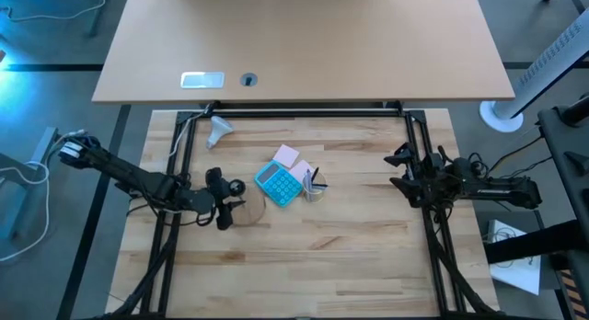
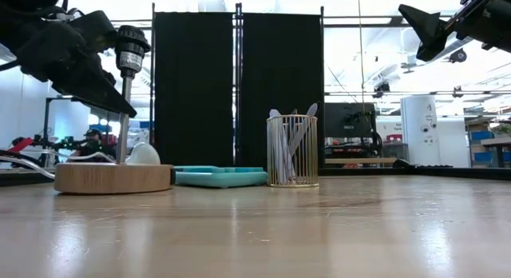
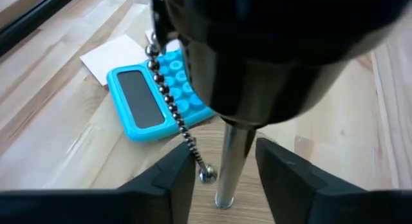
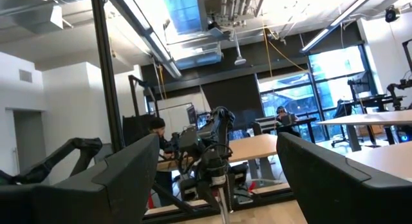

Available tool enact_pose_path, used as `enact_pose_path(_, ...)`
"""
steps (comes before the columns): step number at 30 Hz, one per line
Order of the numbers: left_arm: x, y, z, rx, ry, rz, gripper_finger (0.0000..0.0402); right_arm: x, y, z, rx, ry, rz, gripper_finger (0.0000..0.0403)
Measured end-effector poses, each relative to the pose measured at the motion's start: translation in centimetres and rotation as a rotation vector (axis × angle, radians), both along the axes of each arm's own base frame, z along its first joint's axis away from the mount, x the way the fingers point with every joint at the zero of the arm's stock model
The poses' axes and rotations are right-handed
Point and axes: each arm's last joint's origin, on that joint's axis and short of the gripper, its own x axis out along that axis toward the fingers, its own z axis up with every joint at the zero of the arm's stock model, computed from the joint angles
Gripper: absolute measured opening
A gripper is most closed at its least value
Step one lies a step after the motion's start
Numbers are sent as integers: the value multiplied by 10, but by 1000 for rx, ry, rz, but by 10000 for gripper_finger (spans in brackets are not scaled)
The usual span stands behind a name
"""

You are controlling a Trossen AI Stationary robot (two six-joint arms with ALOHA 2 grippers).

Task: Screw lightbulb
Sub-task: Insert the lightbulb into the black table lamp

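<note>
The lightbulb (image 1: 221, 129) lies on its side on the table's far left part, apart from both grippers; the low view shows its white globe (image 2: 144, 154) behind the lamp. The lamp is a round wooden disc (image 1: 250, 212) with a thin metal rod (image 3: 233, 161) and a black socket (image 2: 130, 49) on top, from which a bead chain (image 3: 168, 98) hangs. My left gripper (image 3: 225, 176) is open. It stands level with the rod just below the socket, one finger on each side of the rod, with a gap at each. My right gripper (image 4: 219, 179) is open, raised at the table's right side and pointing upward.
A blue calculator (image 1: 279, 184), pink notes (image 1: 287, 155) and a wire pen cup (image 1: 315, 188) sit at the table's middle, just right of the lamp. Black frame rails (image 1: 184, 145) run along the table's sides. The near half of the wooden table (image 1: 304, 274) is bare.
</note>
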Motion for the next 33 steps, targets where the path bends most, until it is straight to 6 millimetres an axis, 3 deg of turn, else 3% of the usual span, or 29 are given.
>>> enact_pose_path(8, 0, -1, -1, -7, -6, 1, 36, 0, 0, 0, -42, 0, -22, 309)
enact_pose_path(16, 9, -5, 0, -28, -131, -24, 36, 0, -2, 0, -10, -1, -93, 309)
enact_pose_path(24, 21, -9, -29, -50, -289, -15, 36, 0, -3, 0, 0, -3, -110, 309)
enact_pose_path(33, 40, -12, -39, 14, -385, -26, 36, 0, -3, 0, -32, -3, -134, 309)
